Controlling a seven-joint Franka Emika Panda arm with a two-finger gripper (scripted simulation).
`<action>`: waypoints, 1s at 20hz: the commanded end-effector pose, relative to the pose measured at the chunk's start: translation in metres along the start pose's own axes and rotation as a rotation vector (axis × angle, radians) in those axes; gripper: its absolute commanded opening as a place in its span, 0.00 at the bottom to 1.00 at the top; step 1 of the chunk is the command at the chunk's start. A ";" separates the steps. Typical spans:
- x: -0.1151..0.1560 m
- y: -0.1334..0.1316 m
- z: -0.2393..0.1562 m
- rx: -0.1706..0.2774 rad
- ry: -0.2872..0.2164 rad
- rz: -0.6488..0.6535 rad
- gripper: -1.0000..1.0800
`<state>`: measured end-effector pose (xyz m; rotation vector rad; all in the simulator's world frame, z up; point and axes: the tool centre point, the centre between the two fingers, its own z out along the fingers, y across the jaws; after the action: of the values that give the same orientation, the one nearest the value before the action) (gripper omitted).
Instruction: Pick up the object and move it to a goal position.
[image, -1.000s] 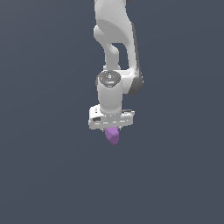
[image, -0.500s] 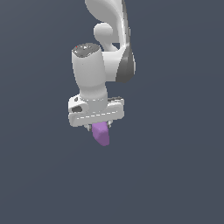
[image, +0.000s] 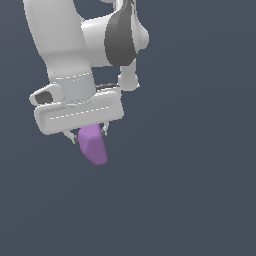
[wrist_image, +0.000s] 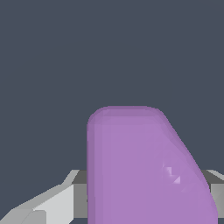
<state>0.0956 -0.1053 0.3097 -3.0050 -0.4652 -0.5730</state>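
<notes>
Now the white hand (image: 88, 131) is squeezing the purple object (image: 93, 145) between its two fingers, and the lump is hanging up in the air with its long end sticking down and out below the hand.

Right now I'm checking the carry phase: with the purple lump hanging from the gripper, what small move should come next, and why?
Probably keep the grip shut and carry on toward the goal. The purple lump hangs below the gripper, pinched only at its upper end and clear of any surface, so opening would drop it. No goal marker shows in either view.
</notes>
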 end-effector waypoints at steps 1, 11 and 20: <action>0.013 0.015 -0.025 0.005 0.044 -0.026 0.00; 0.053 0.067 -0.113 0.024 0.189 -0.110 0.00; 0.069 0.091 -0.156 0.035 0.256 -0.146 0.00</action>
<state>0.1283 -0.1865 0.4748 -2.8325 -0.6628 -0.9226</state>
